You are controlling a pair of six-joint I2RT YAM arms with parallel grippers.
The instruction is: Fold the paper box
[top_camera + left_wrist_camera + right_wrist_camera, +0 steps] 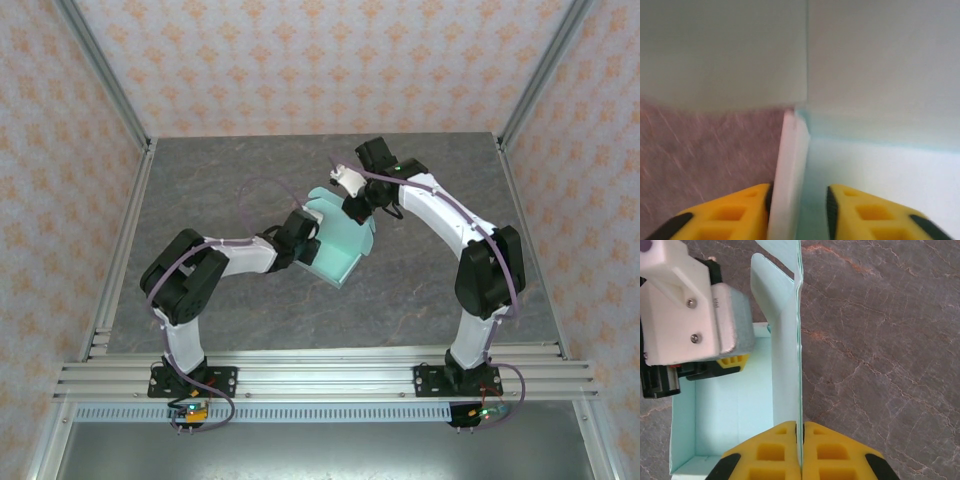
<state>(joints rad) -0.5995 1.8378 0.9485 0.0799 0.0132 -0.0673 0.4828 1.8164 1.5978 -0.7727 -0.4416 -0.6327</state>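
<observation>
The paper box (343, 250) is near the middle of the table (200, 200), between my two arms. It is a shallow mint-green tray with its walls partly raised, and I cannot tell whether it lies flat on the surface or is tipped. My right end effector (800, 452) is pinched tight on the upright lid panel, its yellow fingers (775, 452) pressed together with the thin card edge sandwiched between them. That panel runs straight away from my wrist camera and ends in a curved flap. My left end effector (800, 215) comes in from the opposite side and stands partly open astride a wall. One finger (735, 212) is against the card's outer face, above the table. The other is inside the box, with a gap between it and the card, so the left has no clamp on anything.
</observation>
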